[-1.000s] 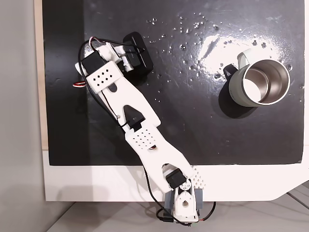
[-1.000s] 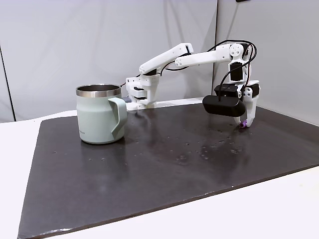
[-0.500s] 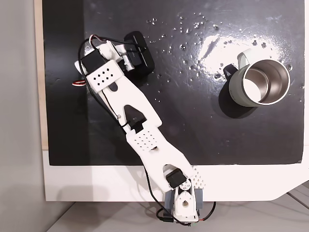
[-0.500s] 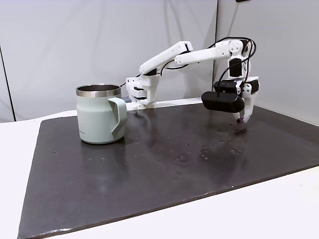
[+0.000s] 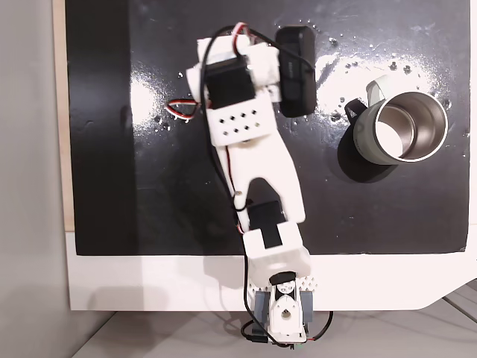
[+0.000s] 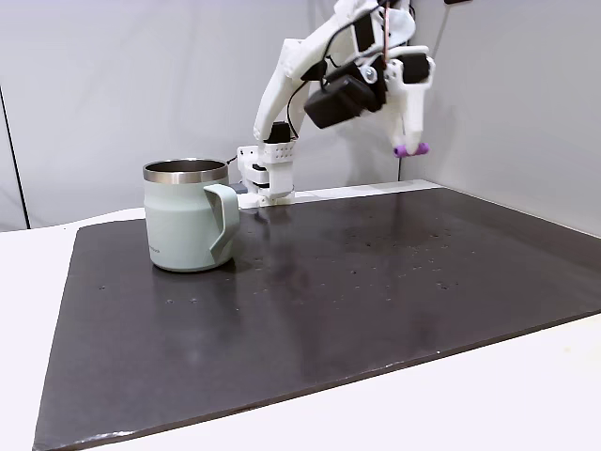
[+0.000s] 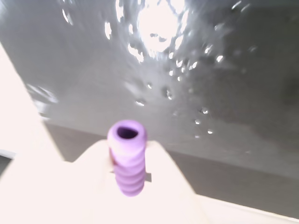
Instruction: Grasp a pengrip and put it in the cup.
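Standing on the dark mat (image 6: pixel 310 310), the cup (image 6: pixel 188 216) was upright with its handle turned toward the arm's side in a fixed view, and nothing lay between it and the raised arm (image 5: pixel 253 171). Water droplets (image 7: pixel 187 93) speckled the mat's glossy surface. High above the mat, well apart from the cup, the gripper (image 6: pixel 410 147) pointed downward with its jaws pinched tight on the pengrip (image 6: pixel 410 148), which sat at the very fingertips. In the wrist view the pengrip (image 7: pixel 127 158) lay pressed between the pale fingers (image 7: pixel 88 177), its long axis running toward the camera, its open hollow end facing up in that picture.
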Controlling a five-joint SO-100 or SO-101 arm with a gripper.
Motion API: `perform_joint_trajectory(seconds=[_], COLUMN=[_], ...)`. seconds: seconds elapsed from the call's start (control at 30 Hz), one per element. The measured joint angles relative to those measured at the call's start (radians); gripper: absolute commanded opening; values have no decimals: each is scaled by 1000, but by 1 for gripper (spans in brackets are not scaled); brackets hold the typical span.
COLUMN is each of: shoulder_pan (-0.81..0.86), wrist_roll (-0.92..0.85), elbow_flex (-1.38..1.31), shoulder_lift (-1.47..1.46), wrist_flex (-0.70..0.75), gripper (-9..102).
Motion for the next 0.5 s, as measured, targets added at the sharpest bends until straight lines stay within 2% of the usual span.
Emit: perform_joint_trajectory(seconds=[0.23,0.5], shoulder_pan=[202,430], wrist_roll=[-67,-236], elbow_flex=[169,341], shoulder_lift=[275,528], wrist_flex=[25,29], gripper=[0,0])
